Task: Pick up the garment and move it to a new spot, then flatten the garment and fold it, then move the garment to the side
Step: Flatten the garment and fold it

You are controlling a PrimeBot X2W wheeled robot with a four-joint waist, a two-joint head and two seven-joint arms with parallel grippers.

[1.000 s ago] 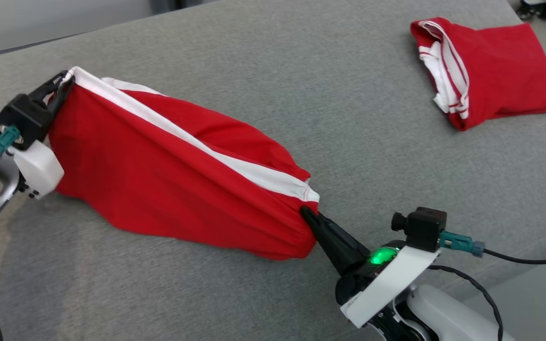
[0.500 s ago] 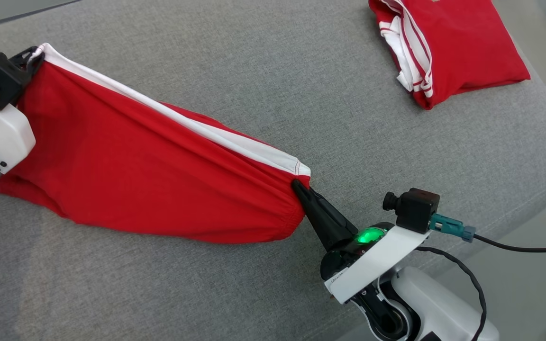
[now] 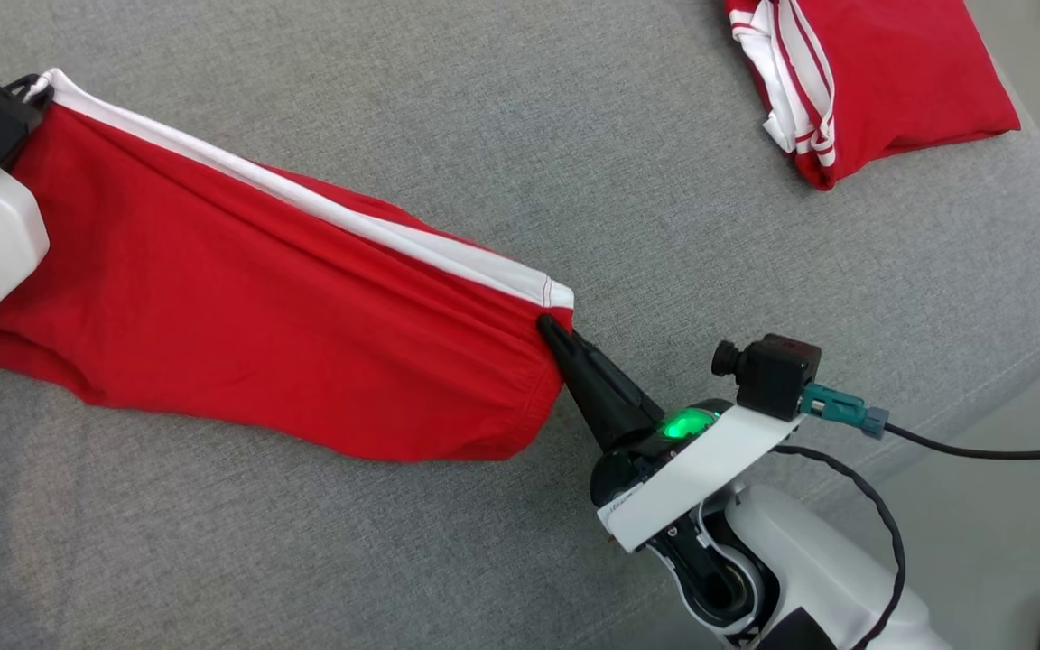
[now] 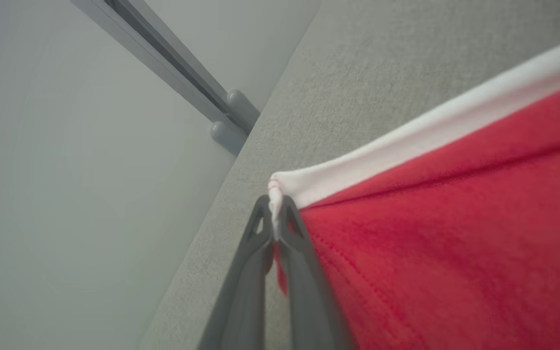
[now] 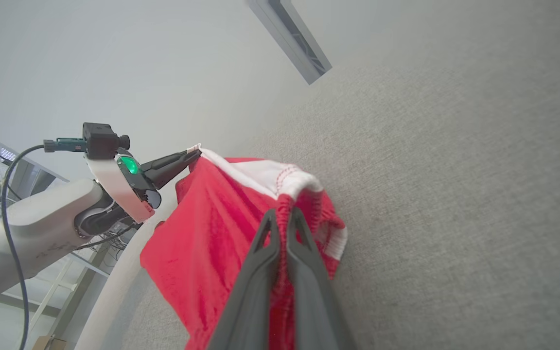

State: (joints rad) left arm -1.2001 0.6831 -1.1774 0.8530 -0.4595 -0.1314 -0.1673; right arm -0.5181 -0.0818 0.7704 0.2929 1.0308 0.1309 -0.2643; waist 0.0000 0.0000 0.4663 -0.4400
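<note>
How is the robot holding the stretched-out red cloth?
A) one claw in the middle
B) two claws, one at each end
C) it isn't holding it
B: the left claw pinches a white-edged corner of the red cloth, and the right claw pinches the other end.

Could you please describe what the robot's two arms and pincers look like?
The right pincer and left pincer each have two long, dark, tapering fingers. The right wrist has a white housing, a green light, a small black camera with a teal connector and a black cable; the forearm is pale.
</note>
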